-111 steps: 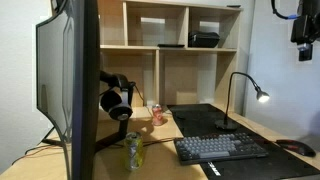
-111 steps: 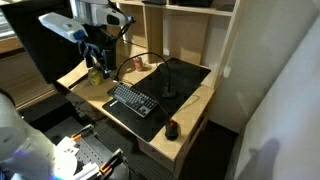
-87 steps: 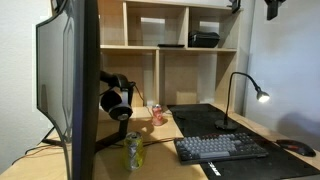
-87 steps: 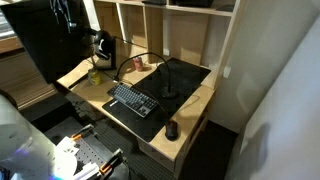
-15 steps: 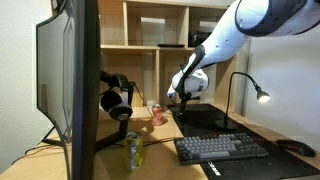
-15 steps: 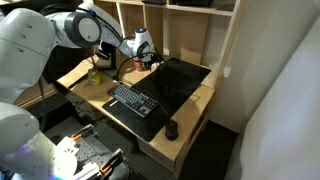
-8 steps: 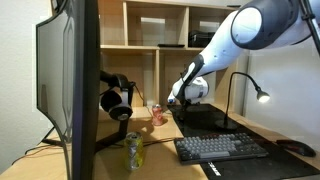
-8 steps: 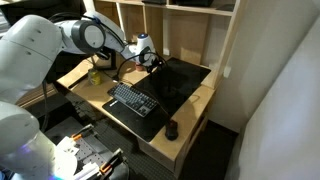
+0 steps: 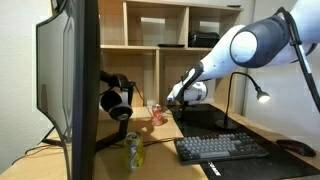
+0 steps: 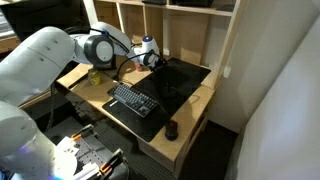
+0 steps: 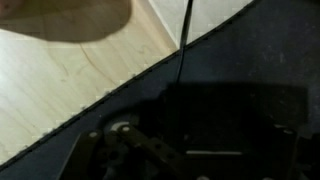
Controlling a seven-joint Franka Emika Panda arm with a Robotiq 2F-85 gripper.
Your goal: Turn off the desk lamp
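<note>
The desk lamp is a slim black gooseneck at the right of the desk. Its head shines bright white. My gripper hangs low over the back left part of the black desk mat, left of the lamp's stem and apart from it. In an exterior view it sits near the shelf's foot. The wrist view is dark. It shows the mat, the wooden desk and a thin black line. The jaws are wide open.
A keyboard and a mouse lie at the mat's front. A red can stands close to the gripper. Black headphones hang by a large monitor. A yellow-green can stands in front. Wooden shelves rise behind.
The arm has come down from higher up to just over the desk mat. In the last second it shifted slightly lower. The lamp's light stays on.
</note>
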